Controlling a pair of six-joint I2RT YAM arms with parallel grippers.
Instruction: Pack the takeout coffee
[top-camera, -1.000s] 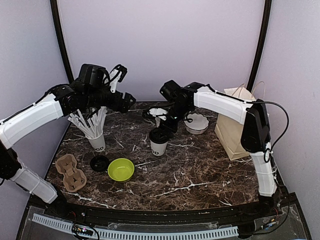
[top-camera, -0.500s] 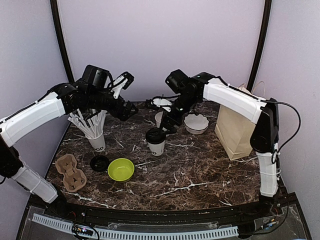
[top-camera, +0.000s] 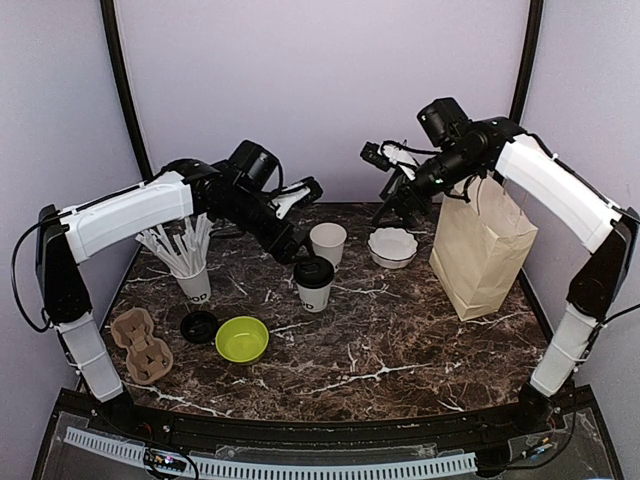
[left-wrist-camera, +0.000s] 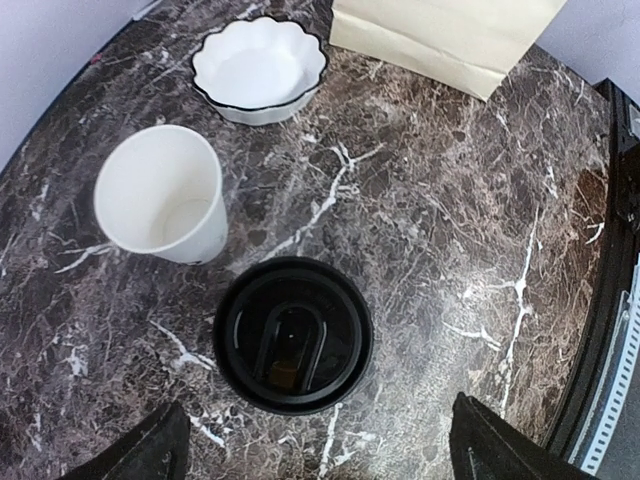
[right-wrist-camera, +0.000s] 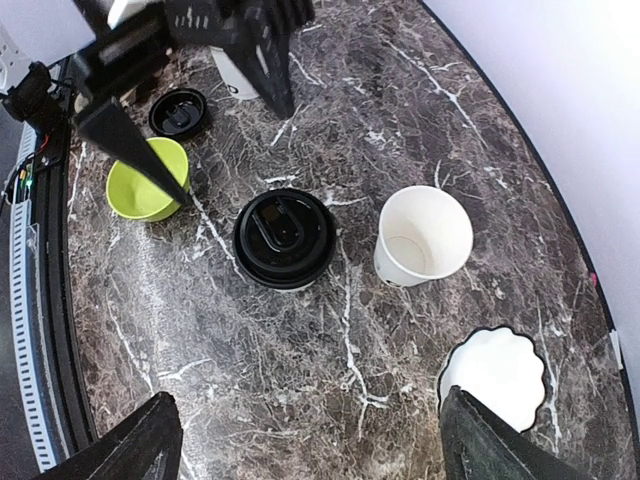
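Observation:
One takeout coffee cup (top-camera: 313, 284) stands mid-table, white with a black lid (left-wrist-camera: 293, 333), also in the right wrist view (right-wrist-camera: 285, 238). Just behind it stands a second white cup (top-camera: 327, 242) with no lid, its inside empty (left-wrist-camera: 160, 193) (right-wrist-camera: 422, 235). A loose black lid (top-camera: 199, 325) (right-wrist-camera: 180, 112) lies at the left. My left gripper (top-camera: 292, 215) (left-wrist-camera: 320, 452) hovers open above the lidded cup, holding nothing. My right gripper (top-camera: 386, 185) (right-wrist-camera: 310, 442) hangs open high at the back right, near the bag's top, also holding nothing.
A tan paper bag (top-camera: 480, 250) stands at the right, with a white scalloped bowl (top-camera: 392, 246) beside it. At the left are a cup of white straws (top-camera: 190, 268), a pulp cup carrier (top-camera: 140, 345) and a lime-green bowl (top-camera: 242, 339).
My right gripper left the lidded cup, opened, and rose back to the right toward the bag. My left arm swung right and down over the lidded cup.

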